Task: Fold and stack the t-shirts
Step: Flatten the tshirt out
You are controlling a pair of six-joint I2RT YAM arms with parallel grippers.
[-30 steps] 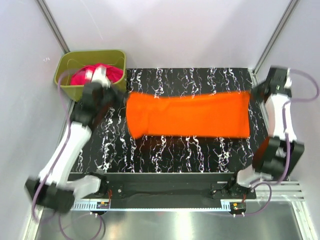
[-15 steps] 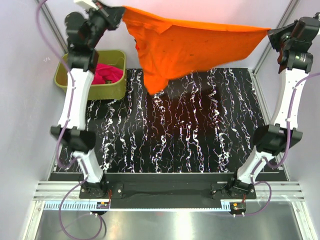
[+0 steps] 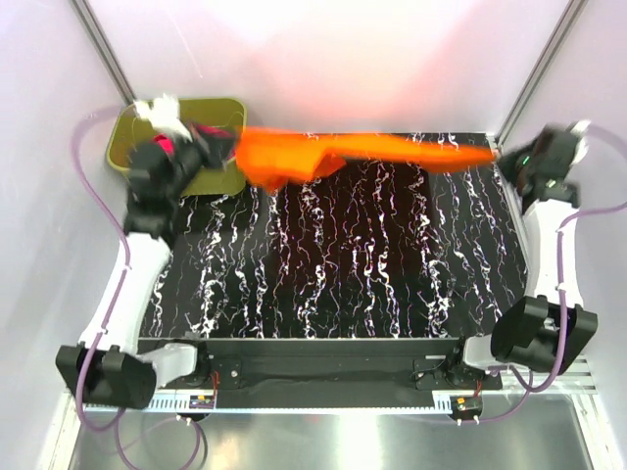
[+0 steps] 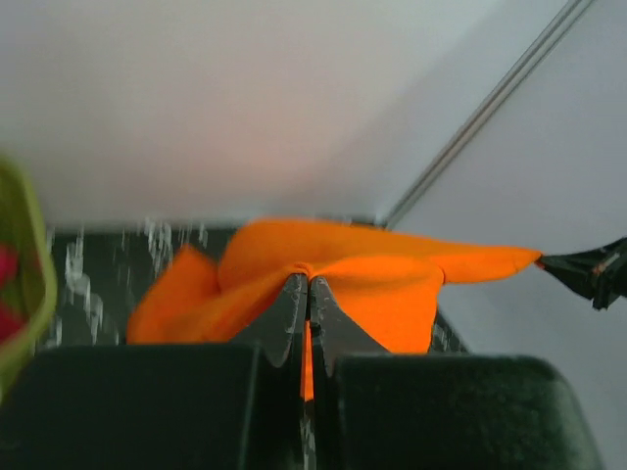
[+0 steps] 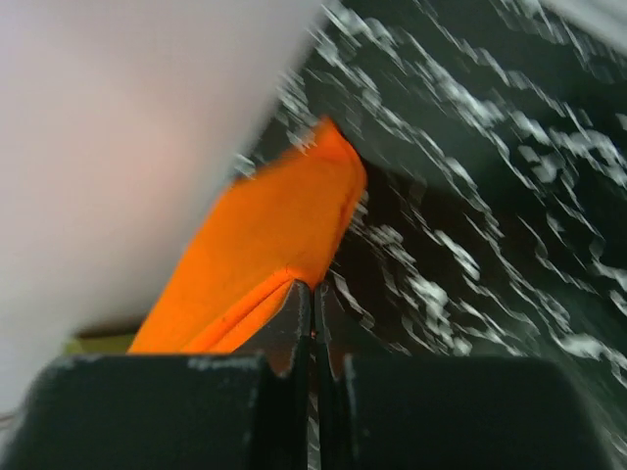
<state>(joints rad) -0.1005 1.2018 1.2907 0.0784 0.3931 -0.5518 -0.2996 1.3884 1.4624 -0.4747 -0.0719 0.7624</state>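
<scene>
Seen from above, the orange t-shirt [image 3: 333,157] is a narrow, bunched band stretched along the far edge of the black, white-veined bench [image 3: 372,264], strung between two arms. The left pincer [image 3: 227,147] has one end near the far left corner, beside the olive-green tub [image 3: 211,181]. The right pincer [image 3: 502,157] has the other end by the far right corner. Both pincers are blurred in this view, so their jaws cannot be read there. The left wrist view shows the left jaws pressed together on a pinch of orange cloth. The cloth fans out beyond them and narrows to a point at the dark tip of the right pincer in the distance. At the left edge of that view is the tub's rim, with a patch of the magenta t-shirt [image 4: 8,294] inside. The right wrist view shows the right jaws clamped on a folded orange edge, with the cloth running away beside the pale wall [image 5: 118,147].
</scene>
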